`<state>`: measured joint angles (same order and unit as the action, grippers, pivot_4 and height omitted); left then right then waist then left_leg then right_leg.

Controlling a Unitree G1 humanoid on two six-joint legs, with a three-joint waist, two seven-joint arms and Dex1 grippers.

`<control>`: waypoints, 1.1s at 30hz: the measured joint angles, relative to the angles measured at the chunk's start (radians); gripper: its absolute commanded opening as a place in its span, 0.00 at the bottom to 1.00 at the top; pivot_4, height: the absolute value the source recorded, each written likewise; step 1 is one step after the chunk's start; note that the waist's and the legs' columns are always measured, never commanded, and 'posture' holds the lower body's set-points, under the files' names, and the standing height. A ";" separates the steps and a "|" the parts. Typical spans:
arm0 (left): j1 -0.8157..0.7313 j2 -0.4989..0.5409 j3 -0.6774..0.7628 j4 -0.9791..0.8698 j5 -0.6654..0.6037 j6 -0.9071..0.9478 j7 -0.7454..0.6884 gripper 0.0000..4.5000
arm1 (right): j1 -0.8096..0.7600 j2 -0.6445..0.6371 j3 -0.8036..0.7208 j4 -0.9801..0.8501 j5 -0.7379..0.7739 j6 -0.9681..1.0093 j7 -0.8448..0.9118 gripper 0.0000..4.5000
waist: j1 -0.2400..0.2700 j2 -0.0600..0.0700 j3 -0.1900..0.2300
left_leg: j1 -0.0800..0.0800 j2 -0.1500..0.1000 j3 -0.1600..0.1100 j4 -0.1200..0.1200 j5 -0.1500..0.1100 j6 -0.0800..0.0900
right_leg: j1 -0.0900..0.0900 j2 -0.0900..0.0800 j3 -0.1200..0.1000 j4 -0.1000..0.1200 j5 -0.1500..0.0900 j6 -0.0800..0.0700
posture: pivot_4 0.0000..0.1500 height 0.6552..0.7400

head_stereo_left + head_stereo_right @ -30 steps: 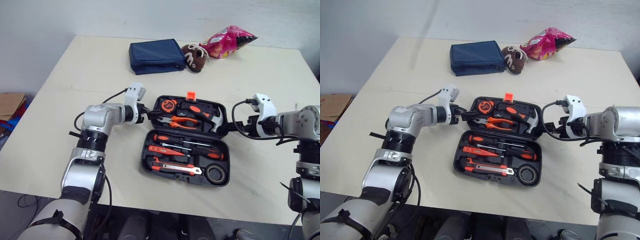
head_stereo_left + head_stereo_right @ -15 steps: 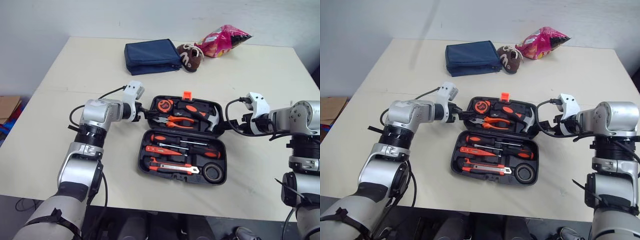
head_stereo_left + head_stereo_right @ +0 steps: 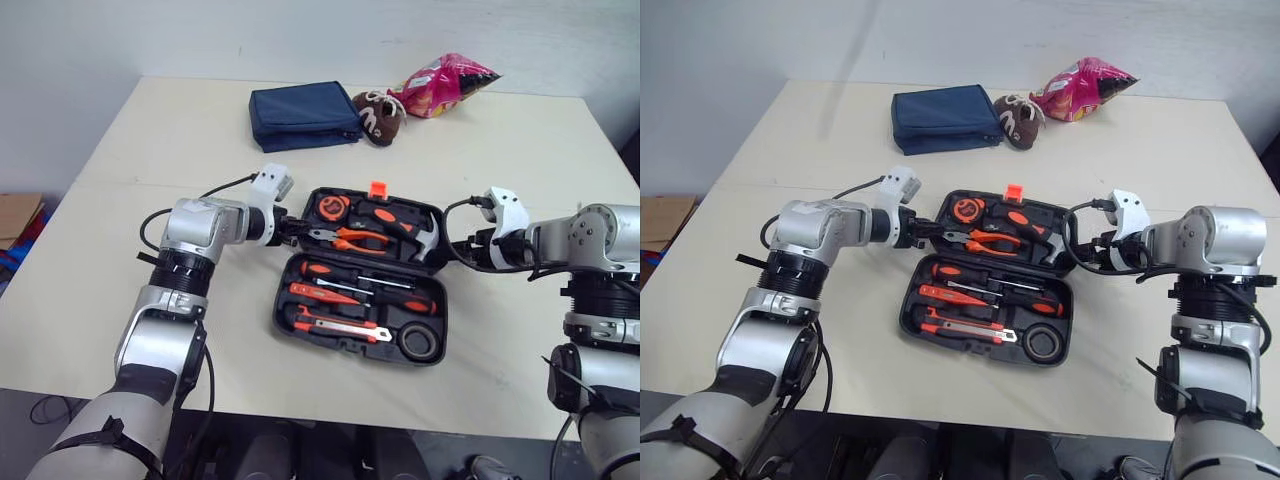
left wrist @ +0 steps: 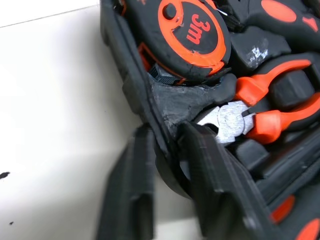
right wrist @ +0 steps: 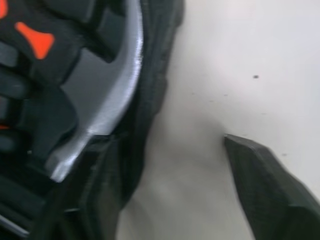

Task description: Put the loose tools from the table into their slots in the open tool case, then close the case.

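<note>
1. The left claw, left of centre in the head view, is clamped on the left end wall of the tool case's far half; the left wrist view shows one finger outside the wall and one inside, beside the tape measure and the nose of the pliers.
2. The tool case lies open at the middle of the counter, both halves flat. Its long axis and its hinge line run left to right across the frame. Every slot I can see is filled, with the screwdrivers and a roll of tape in the near half. I see no loose tool on the counter, so closing looks like the step in hand.
3. The right claw sits at the case's right end, level with the far half and next to the hammer. Its fingers are apart: in the right wrist view one is against the case wall and the other is out over bare counter, gripping nothing.
4. The claws face each other along the case's long axis, about equally near. The far half lies above the hinge in the frame, so it should swing up and over toward the bottom edge.
</note>
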<state>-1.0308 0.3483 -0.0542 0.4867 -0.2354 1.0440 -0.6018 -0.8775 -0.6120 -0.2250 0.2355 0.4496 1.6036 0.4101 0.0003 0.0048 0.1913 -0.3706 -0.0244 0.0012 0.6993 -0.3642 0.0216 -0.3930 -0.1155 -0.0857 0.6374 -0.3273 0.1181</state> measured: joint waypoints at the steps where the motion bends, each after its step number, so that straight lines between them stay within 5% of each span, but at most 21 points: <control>1: 0.002 -0.003 0.014 0.000 -0.005 0.005 0.002 0.00 | 0.005 0.015 -0.027 -0.007 0.006 0.006 -0.001 0.32 | 0.000 0.000 0.000 | 0.000 0.000 0.000 0.000 0.000 0.000 | 0.000 0.000 0.001 0.000 0.000 0.000 | 1.00 1.00; 4: 0.028 -0.019 0.069 -0.008 -0.027 0.010 0.003 0.00 | 0.043 0.050 -0.094 -0.070 0.024 0.004 0.005 0.01 | -0.002 0.000 0.000 | 0.000 0.000 0.001 0.000 0.000 0.000 | -0.001 0.000 0.002 0.000 0.000 0.000 | 1.00 1.00; 11: 0.114 -0.066 0.174 -0.055 -0.064 -0.119 0.001 0.00 | 0.190 0.063 -0.121 -0.222 0.024 -0.224 0.062 0.01 | 0.001 0.000 0.000 | -0.003 -0.001 0.003 -0.001 0.000 0.000 | -0.005 0.000 0.003 0.001 0.000 0.000 | 1.00 1.00; 19: 0.297 -0.118 0.215 -0.119 -0.071 -0.720 -0.134 0.00 | 0.480 0.040 -0.050 -0.372 -0.106 -1.006 0.214 0.01 | -0.002 0.000 0.000 | -0.006 0.000 0.010 -0.002 0.000 0.000 | -0.014 0.000 0.007 0.003 0.000 0.001 | 1.00 1.00; 28: 0.422 -0.057 0.094 -0.054 0.140 -1.350 -0.154 0.00 | 0.647 -0.017 0.051 -0.164 -0.396 -1.836 0.180 0.01 | -0.001 0.000 0.000 | -0.006 -0.001 0.012 -0.003 0.000 0.001 | -0.015 -0.001 0.008 0.005 0.000 0.001 | 1.00 1.00; 33: 0.449 -0.034 0.069 -0.028 0.188 -1.504 -0.127 0.00 | 0.669 -0.042 0.075 -0.040 -0.493 -2.095 0.117 0.01 | -0.002 0.000 0.000 | -0.005 0.000 0.013 -0.001 0.001 0.002 | -0.014 -0.001 0.009 0.006 0.000 0.001 | 1.00 1.00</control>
<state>-0.5814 0.3146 0.0145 0.4587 -0.0475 -0.4599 -0.7292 -0.2083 -0.6540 -0.1500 0.1955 -0.0434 -0.4919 0.5273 -0.0014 0.0048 0.1917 -0.3757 -0.0246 0.0144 0.6987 -0.3637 0.0241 -0.4071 -0.1166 -0.0771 0.6433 -0.3269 0.1189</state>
